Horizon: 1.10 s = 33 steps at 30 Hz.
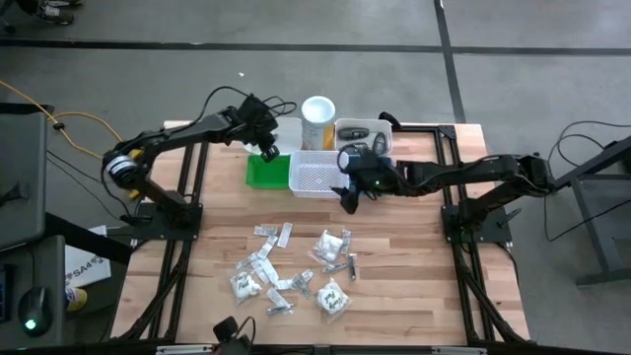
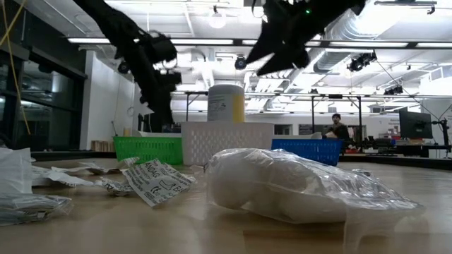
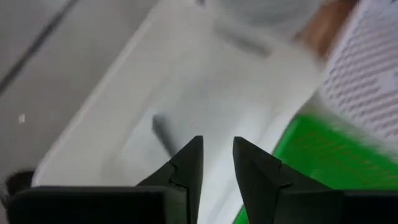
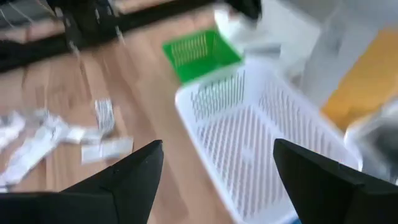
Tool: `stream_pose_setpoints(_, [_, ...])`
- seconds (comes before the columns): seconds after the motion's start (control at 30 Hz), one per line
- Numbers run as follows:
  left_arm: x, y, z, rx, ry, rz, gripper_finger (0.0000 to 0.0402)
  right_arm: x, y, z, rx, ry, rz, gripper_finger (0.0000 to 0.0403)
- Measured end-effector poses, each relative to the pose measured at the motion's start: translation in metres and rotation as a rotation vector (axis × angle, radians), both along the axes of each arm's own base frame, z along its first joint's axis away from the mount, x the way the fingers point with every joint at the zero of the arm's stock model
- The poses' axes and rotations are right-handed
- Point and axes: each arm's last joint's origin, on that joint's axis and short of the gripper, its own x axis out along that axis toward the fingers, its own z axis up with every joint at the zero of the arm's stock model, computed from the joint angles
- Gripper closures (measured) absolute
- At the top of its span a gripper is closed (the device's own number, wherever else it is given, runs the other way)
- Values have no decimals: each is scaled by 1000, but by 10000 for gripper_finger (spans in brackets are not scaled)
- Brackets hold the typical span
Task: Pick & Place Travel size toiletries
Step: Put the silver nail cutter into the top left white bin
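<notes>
A thin dark stick [image 3: 163, 134] is seen lying in the white tray [image 3: 93, 134] just beyond the left gripper's [image 3: 216, 163] slightly parted, empty fingers. Most packets [image 1: 296, 271] are left on the bench [image 1: 414, 266], well apart from the right gripper's [image 4: 214, 165] wide-open, empty fingers above the white basket [image 4: 261, 143].

Toiletries [image 1: 296, 268] lie before the bins [image 1: 317, 174] (cylinder [image 1: 317, 120] behind).

No print on the packets [image 2: 152, 182] is readable.
</notes>
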Motion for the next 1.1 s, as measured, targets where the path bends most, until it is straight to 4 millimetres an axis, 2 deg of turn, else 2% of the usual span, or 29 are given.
stream_pose_setpoints(0.2, [-7, -35, 8, 62, -91, -81, 314, -7, 20, -10, 129, 83, -33, 105])
stream_pose_setpoints(0.43, [-23, -79, 14, 143, -201, -190, 314, -10, 51, -12, 284, 67, -61, 105])
stream_pose_setpoints(0.57, [-36, -97, 15, 160, -307, -277, 314, -11, 73, -15, 345, 68, -47, 105])
stream_pose_setpoints(0.7, [-49, -109, 13, 163, -382, -333, 314, -15, 91, -15, 381, 67, -52, 105])
stream_pose_setpoints(0.87, [-61, -116, 10, 156, -431, -314, 314, -22, 109, -23, 458, 107, -94, 105])
stream_pose_setpoints(1.1, [-64, -121, 9, 143, -447, -334, 314, -12, 134, -60, 502, 202, -162, 105])
